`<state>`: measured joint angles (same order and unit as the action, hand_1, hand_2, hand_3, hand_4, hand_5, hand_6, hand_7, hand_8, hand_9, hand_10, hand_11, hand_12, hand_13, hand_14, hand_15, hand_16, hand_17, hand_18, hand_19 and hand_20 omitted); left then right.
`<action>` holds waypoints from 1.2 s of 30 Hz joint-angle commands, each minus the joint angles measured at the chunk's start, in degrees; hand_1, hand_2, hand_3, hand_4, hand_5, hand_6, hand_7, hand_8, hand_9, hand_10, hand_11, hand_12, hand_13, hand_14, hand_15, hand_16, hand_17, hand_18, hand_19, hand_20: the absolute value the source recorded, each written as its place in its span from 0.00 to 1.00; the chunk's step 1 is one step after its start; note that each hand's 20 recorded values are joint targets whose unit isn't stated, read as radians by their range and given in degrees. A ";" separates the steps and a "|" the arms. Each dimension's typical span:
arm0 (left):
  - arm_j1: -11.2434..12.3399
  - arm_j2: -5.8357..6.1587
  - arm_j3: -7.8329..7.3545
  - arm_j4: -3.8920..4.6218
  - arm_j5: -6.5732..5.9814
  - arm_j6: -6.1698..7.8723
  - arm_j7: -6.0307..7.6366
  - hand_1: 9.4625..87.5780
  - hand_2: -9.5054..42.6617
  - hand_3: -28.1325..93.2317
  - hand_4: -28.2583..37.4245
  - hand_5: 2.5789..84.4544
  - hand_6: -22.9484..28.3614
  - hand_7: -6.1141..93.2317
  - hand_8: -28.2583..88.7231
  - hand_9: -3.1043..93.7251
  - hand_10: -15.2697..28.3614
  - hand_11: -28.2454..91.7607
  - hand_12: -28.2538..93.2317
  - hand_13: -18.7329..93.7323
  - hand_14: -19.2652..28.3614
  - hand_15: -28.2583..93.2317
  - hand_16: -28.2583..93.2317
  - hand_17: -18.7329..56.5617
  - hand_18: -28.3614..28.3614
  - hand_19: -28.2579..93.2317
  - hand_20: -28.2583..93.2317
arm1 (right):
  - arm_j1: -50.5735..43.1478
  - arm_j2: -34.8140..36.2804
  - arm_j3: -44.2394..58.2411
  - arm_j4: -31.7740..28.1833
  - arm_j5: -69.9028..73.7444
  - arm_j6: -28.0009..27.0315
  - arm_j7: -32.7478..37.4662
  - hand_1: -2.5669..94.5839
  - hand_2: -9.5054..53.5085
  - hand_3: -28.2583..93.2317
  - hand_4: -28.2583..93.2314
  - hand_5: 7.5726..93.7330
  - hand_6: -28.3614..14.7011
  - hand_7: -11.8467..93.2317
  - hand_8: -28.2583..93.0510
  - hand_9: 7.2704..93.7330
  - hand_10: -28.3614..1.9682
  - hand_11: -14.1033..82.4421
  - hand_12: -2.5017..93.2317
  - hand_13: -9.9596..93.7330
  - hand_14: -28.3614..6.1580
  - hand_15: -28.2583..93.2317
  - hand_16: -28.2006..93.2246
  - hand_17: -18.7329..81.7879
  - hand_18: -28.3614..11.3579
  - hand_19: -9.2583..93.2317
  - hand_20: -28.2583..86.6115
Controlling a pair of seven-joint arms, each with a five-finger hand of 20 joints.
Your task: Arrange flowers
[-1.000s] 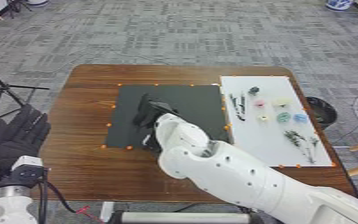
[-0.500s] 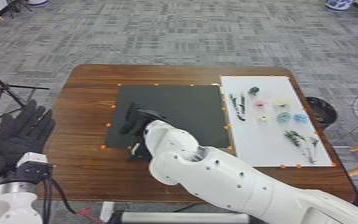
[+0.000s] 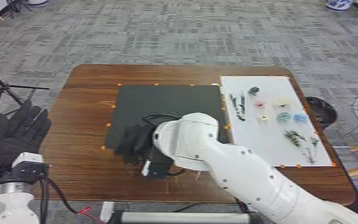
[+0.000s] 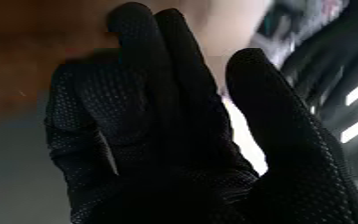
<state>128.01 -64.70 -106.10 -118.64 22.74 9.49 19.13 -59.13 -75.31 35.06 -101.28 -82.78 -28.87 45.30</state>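
Observation:
My right hand is over the near left part of the black mat, its fingers loosely extended. In the right wrist view the same hand shows relaxed fingers and a raised thumb, with no flower visible between them. The left hand lies palm up beyond the table's left edge, fingers straight. On the white board are a pink flower, a cream one, a small yellow one, a teal one, a blue one, dark stems and green sprigs.
The brown table carries the mat and board, with orange markers along their edges. A dark bin stands on the floor past the right edge. A black tripod is at the far left. The right forearm passes over the table's near side.
The right hand has come from the mat's middle left toward its near edge, and its wrist has turned. The left hand has shifted only slightly. The flowers stay in place.

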 commanded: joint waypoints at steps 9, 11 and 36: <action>-0.04 -0.01 0.86 0.51 0.81 -1.27 -0.56 0.13 0.61 0.79 0.00 0.45 0.62 0.12 0.18 0.34 0.70 0.38 0.30 0.35 0.71 0.40 0.20 0.16 0.68 0.46 0.29 | -0.75 -1.52 -3.42 1.17 -12.88 -1.94 -2.63 0.32 0.35 0.76 0.12 0.61 0.55 0.20 0.16 0.68 0.27 0.27 0.21 0.73 0.41 0.74 0.48 0.47 0.07 0.84 0.53; -0.24 -0.08 0.88 0.54 1.02 -1.34 -0.88 0.13 0.61 0.79 0.00 0.45 0.62 0.12 0.18 0.34 0.70 0.38 0.30 0.35 0.71 0.40 0.20 0.15 0.68 0.46 0.29 | -0.68 -1.45 -3.95 1.45 -15.41 -1.92 -3.43 0.32 0.35 0.76 0.12 0.61 0.55 0.20 0.16 0.66 0.27 0.28 0.21 0.72 0.41 0.74 0.48 0.47 0.07 0.84 0.53; 0.69 -0.57 -0.02 0.38 0.90 -2.40 -0.09 0.16 0.57 0.80 0.00 0.45 0.62 0.13 0.18 0.34 0.70 0.38 0.31 0.35 0.71 0.40 0.21 0.14 0.71 0.47 0.30 | 3.96 2.85 -6.28 0.97 -15.86 13.49 -3.30 0.28 0.39 0.84 0.11 0.65 0.49 0.30 0.16 0.51 0.25 0.24 0.18 0.68 0.39 0.77 0.44 0.48 0.10 0.86 0.50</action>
<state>128.11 -64.91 -106.08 -118.22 23.34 8.01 18.58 -56.60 -73.38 27.63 -100.28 -98.46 -19.19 41.93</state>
